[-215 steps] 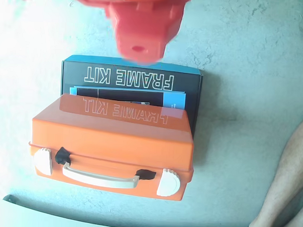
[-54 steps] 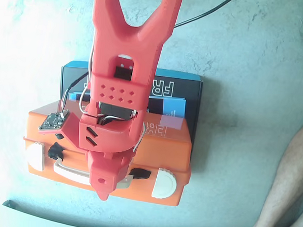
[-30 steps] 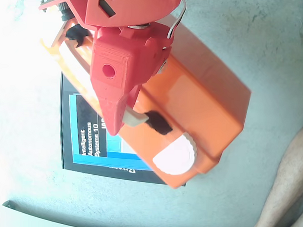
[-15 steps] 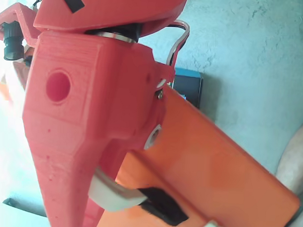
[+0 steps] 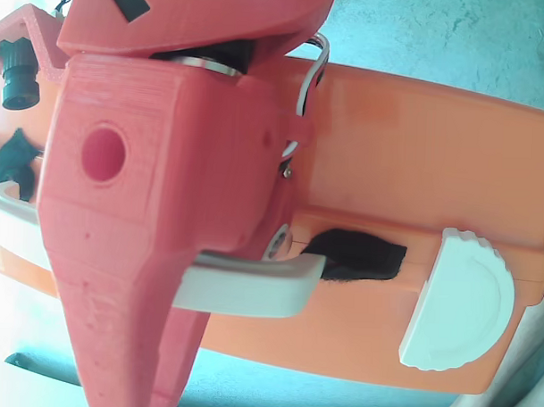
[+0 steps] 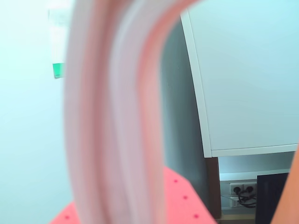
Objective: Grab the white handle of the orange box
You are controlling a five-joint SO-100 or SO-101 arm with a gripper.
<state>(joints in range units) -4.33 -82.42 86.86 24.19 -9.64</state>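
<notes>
Close up, red gripper (image 5: 175, 294) fills frame left, over white handle (image 5: 251, 288) of orange box (image 5: 417, 146); jaws' state unclear.

Both views sit very close — fixed on the orange box (image 5: 417, 146), wrist roomward.

Left half of the fixed view: the red 3D-printed gripper (image 5: 163, 253) filled it, lying over the flat orange plastic box (image 5: 417, 146) and covering most of the curved white plastic handle (image 5: 251, 288).
Under the handle: a dark recess (image 5: 359, 256) stayed open just right of the gripper body; both the handle's ends showed free.
Right of the recess: a white ribbed half-round latch (image 5: 461, 299) stood near the box's edge, blocking that side.
Upper right: bare orange lid, unobstructed.
Wrist view: a blurred pale curved band (image 6: 117, 116) stood right against the lens, hiding the middle; a white cabinet (image 6: 247, 70) stood beyond, at the right.
</notes>
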